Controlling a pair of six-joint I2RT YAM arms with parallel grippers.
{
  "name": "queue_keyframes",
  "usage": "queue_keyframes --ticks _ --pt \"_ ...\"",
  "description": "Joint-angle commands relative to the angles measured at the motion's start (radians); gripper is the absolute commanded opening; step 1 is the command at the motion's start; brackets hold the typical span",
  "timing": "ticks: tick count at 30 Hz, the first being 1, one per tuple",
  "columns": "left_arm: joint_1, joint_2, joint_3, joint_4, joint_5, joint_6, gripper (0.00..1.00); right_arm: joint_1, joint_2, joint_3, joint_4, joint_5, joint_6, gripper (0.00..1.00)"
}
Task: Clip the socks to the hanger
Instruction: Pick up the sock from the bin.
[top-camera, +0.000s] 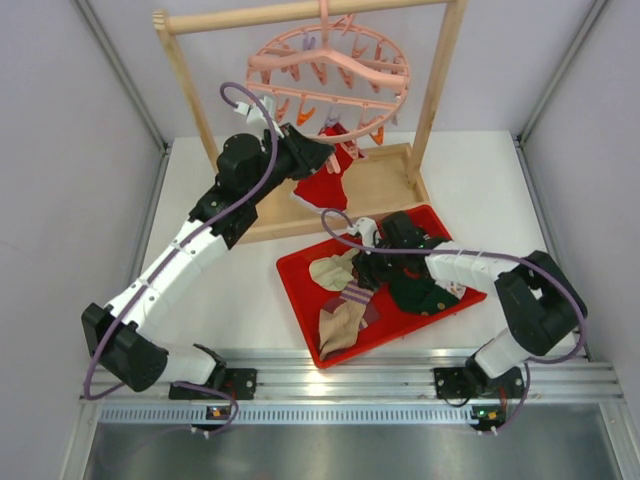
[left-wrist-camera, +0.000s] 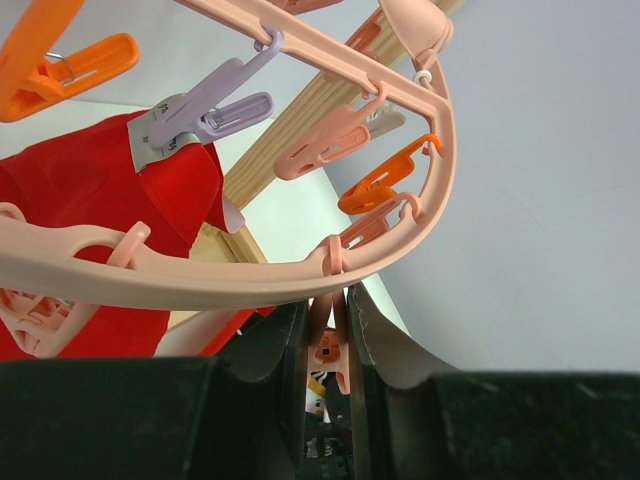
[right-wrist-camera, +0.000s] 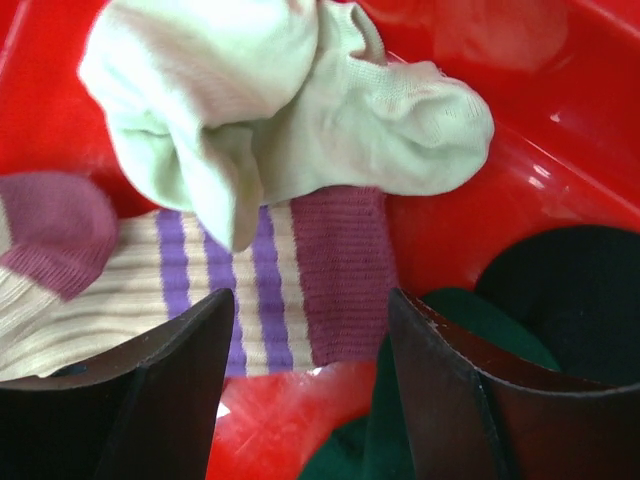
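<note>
Jaws of the left gripper (left-wrist-camera: 325, 318) are pressed together on a pink peg (left-wrist-camera: 328, 352) that dangles from the near rim of the hanger (left-wrist-camera: 200, 282). Just beside it on the ring, a purple peg (left-wrist-camera: 215, 100) bites the label of a red sock (left-wrist-camera: 80, 185), which hangs below the ring. The hanger hooks over the top bar of the wooden rack (top-camera: 440, 90), which stands at the far edge of the table (top-camera: 470, 180).

The right gripper (right-wrist-camera: 310, 300) stands with its fingers (right-wrist-camera: 190, 370) apart, low over the striped cuff of the tan sock (right-wrist-camera: 150, 290), holding nothing; whether the tips touch the fabric cannot be told. A cream sock (right-wrist-camera: 280, 100) lies across that cuff on its far side, and a dark green sock (right-wrist-camera: 560, 290) sits just to the right. All three lie in the red tray (top-camera: 298, 290), set toward the table's near edge, right of centre.
</note>
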Motion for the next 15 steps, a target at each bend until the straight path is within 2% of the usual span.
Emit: queue_keyframes --ticks 1,8,15 --pt "0.007 0.013 -0.002 0.032 0.015 -0.01 0.0 0.031 0.037 0.063 -0.015 0.047 0.011 0.63" --pt "0.011 0.014 -0.006 0.032 0.017 -0.015 0.0 0.065 0.118 0.118 -0.082 0.166 0.002 0.6" --pt "0.013 0.016 -0.006 0.027 0.018 -0.012 0.0 0.085 0.19 0.157 -0.139 0.239 0.022 0.49"
